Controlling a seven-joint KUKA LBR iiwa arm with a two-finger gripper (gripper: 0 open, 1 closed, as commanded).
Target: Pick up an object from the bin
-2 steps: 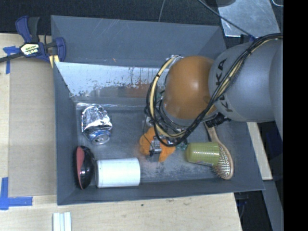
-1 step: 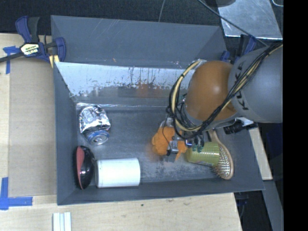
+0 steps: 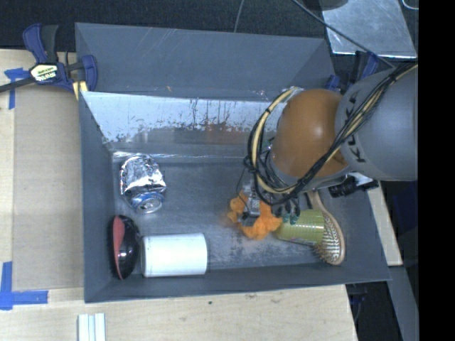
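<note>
My gripper (image 3: 250,203) is low in the bin's right half, under the arm's orange dome and cables. It is right on top of a crumpled orange thing (image 3: 263,224) on the bin floor, and part of that thing is hidden beneath it. Touching the orange thing on its right lies a green cylinder-shaped thing (image 3: 302,229). A tan brush with bristles (image 3: 333,241) lies against the green thing, near the bin's right wall.
A crushed silver can (image 3: 142,180) lies in the left part of the bin. Along the front wall lies a white cylinder (image 3: 175,254), with a black and red oval thing (image 3: 124,246) at its left end. The arm covers the bin's back right corner.
</note>
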